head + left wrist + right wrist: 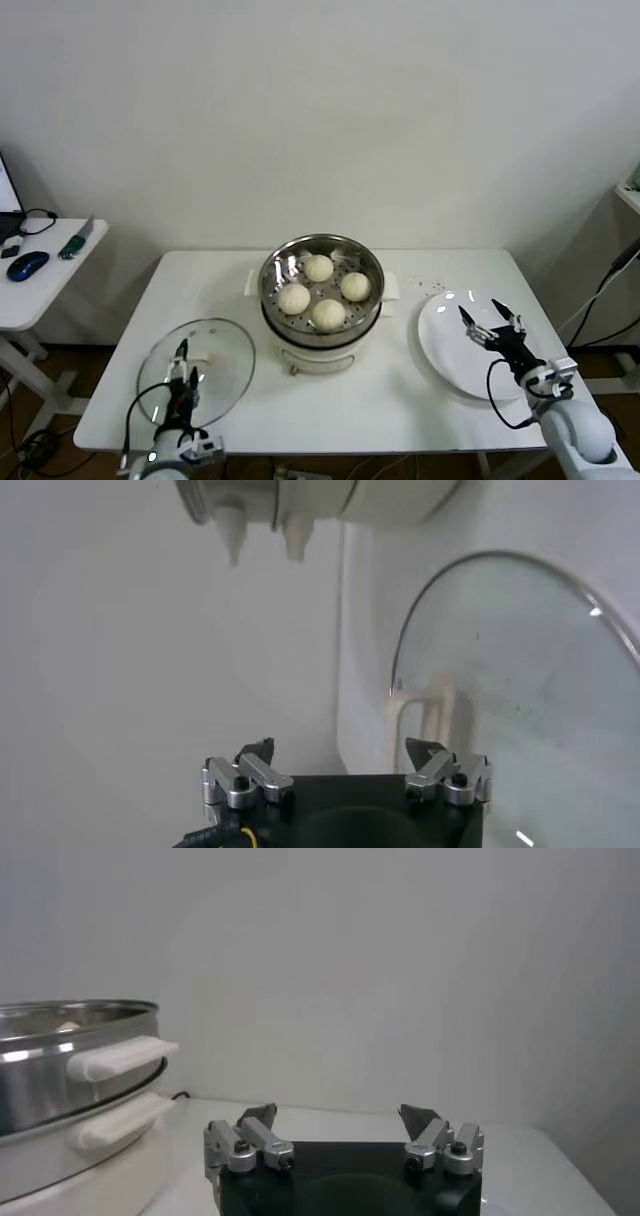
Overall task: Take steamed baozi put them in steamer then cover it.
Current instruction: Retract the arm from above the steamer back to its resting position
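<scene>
The steamer (321,290) stands mid-table, a steel basket on a cream-white pot base. Several cream-white baozi (318,267) lie on its perforated floor. It also shows in the right wrist view (60,1048). The cover (215,365), a clear glass lid with a cream-white handle, lies flat on the table left of the steamer. It also shows in the left wrist view (520,680). My left gripper (183,368) is open and empty above the lid, facing its handle (425,715). My right gripper (490,325) is open and empty above a white plate.
The flat white plate (450,350) lies right of the steamer with nothing on it. A small side table (50,285) with a blue mouse (27,265) stands far left. The wall is close behind the table. Cables run along both arms.
</scene>
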